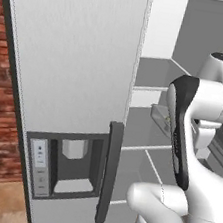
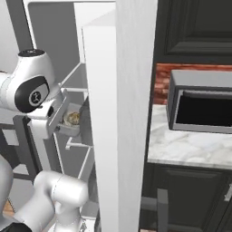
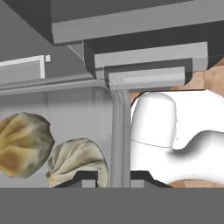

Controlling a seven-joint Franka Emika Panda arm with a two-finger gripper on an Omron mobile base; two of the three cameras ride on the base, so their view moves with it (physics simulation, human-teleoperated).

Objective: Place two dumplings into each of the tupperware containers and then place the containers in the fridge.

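Gripper (image 3: 109, 177): tips at the bottom centre of the hand view straddle the tupperware container's wall (image 3: 117, 135), so by the look of it it's pinched on the rim, fingers nearly together. Two dumplings (image 3: 76, 162) sit inside at lower left, just beside the tips.

Handling guess: light, thin, slick plastic that flexes, with loose contents, so grip the rim and keep it level.

Right base view: the container (image 2: 68, 129) sits mid-left, carried inside the open fridge (image 2: 118, 113) above a shelf (image 1: 145, 133). Fridge door (image 1: 68, 76) fills the left of the left base view.
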